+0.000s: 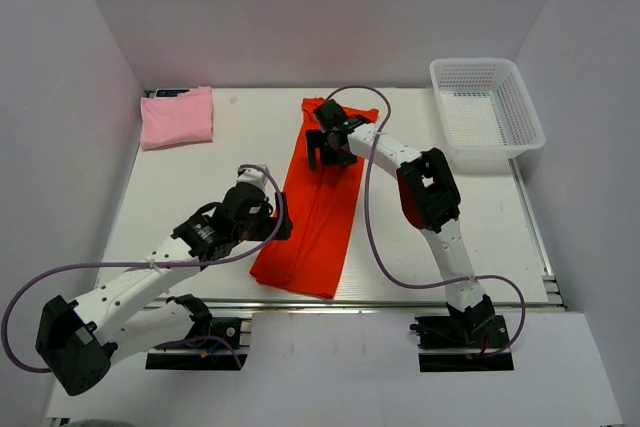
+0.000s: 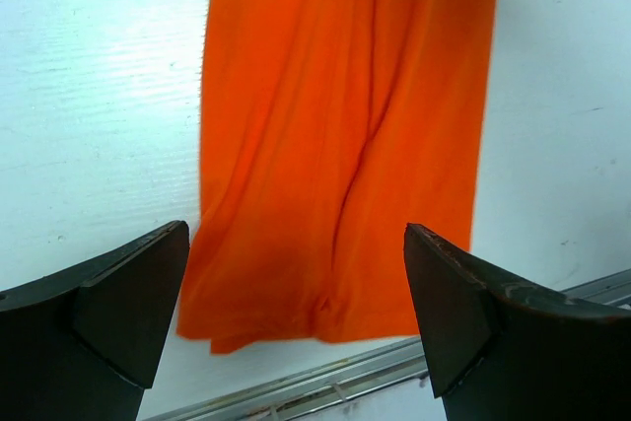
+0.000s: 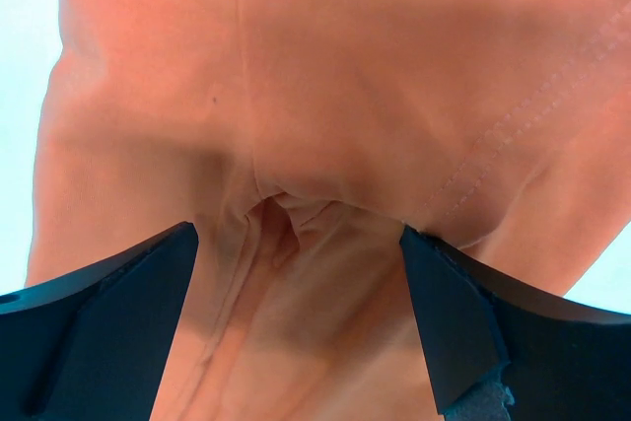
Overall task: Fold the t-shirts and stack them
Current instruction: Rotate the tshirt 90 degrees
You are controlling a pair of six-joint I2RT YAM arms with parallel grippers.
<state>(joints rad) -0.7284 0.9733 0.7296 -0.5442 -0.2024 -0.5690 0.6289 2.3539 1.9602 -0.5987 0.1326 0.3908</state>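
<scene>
Orange-red t-shirt (image 1: 318,202) lies mid-surface (image 1: 190,182) as a long lengthwise-folded strip, hem toward the arm bases; pale pink t-shirt (image 1: 178,117) sits folded at the far left corner, well apart. Cloth judged light and limp, likely to sag open, so best pinched through all layers at the hem corners. Left end effector (image 2: 296,236) spread by the strip's left edge, right end effector (image 3: 296,234) spread low over its far end; neither holds cloth.

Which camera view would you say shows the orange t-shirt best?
The top external view shows almost the whole orange t-shirt. The left wrist view shows only its near end, the right wrist only a wrinkled close-up.
</scene>
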